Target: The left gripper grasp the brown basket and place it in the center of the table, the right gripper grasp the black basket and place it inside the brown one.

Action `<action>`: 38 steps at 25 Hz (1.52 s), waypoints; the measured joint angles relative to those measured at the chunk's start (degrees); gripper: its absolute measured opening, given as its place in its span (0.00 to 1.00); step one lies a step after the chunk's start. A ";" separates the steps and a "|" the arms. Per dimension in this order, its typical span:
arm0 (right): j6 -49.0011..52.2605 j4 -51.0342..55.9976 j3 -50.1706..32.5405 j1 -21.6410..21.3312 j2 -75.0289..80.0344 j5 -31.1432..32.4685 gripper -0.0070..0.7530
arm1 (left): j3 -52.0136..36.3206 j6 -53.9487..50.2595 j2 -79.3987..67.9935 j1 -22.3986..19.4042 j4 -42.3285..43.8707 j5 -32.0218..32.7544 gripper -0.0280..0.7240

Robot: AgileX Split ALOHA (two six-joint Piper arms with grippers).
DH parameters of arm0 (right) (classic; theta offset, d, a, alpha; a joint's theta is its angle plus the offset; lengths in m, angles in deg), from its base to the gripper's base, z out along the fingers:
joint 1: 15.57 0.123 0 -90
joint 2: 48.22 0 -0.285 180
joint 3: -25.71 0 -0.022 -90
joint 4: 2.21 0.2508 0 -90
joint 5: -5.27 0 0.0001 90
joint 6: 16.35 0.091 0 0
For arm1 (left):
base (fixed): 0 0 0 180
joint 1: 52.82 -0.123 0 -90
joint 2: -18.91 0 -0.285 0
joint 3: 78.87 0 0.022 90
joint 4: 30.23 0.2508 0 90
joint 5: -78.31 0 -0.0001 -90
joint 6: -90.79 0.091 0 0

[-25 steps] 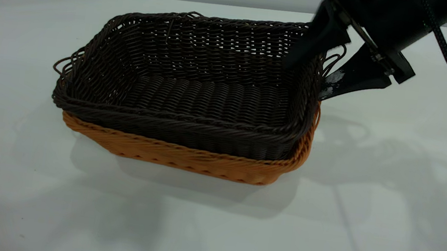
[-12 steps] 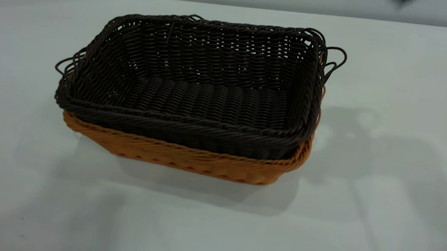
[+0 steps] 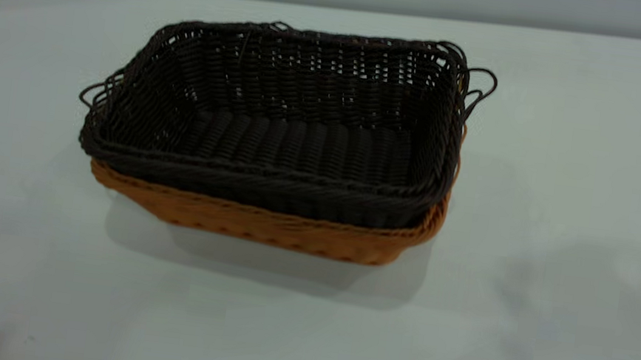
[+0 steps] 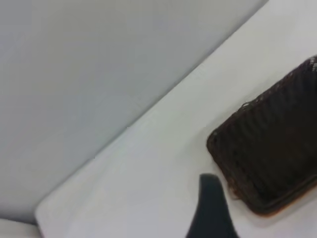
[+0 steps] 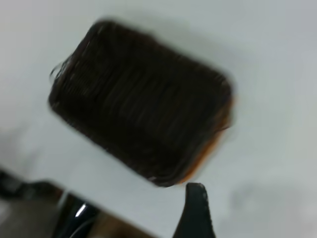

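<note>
The black basket point(image 3: 278, 126) sits nested inside the brown basket point(image 3: 265, 228) in the middle of the table point(image 3: 572, 174). Only the brown basket's lower wall and right rim show under it. Neither gripper is in the exterior view. In the left wrist view one black finger point(image 4: 212, 208) shows, with the nested baskets point(image 4: 272, 158) off to its side and free table around it. In the right wrist view one black finger point(image 5: 195, 213) hangs high above the table, just off the baskets' point(image 5: 143, 99) corner. No second finger touches either one. Both grippers are empty.
The table's far edge point(image 3: 341, 8) runs in front of a grey wall. Arm shadows lie on the table at the right point(image 3: 583, 285). In the right wrist view dark rig parts point(image 5: 44, 208) show past the table's edge.
One second ago my right gripper stood open over the black basket's right rim. It has since lifted out of the exterior view. The black basket's right end has settled slightly lower.
</note>
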State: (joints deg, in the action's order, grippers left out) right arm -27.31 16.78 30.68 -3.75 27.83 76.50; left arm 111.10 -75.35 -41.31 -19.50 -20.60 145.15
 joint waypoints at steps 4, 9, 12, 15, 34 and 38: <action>4.30 -6.06 -6.59 0.00 -13.59 0.66 0.69 | -3.19 -6.16 4.04 0.00 -0.25 0.04 0.69; 7.03 -9.26 -20.62 0.00 -29.11 1.12 0.69 | -10.25 -10.15 8.64 0.00 -0.75 0.04 0.69; 7.51 -10.54 -29.86 0.00 -36.77 0.57 0.69 | -16.64 -13.55 11.10 0.00 -1.86 0.04 0.69; 7.56 -11.60 -38.91 0.00 -42.86 -1.40 0.69 | -23.76 -15.45 13.35 0.00 -2.38 0.04 0.69; 7.85 -13.38 -55.19 0.00 -55.87 -7.57 0.69 | -57.75 -17.22 30.51 0.00 -10.59 -5.95 0.69; 7.85 -13.38 -55.19 0.00 -55.87 -7.57 0.69 | -57.94 -17.33 34.14 0.00 -10.59 -5.99 0.69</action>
State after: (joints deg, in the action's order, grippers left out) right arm -19.46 3.39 -24.52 -3.75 -28.04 68.93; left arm 53.16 -92.68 -7.17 -19.50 -31.19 139.16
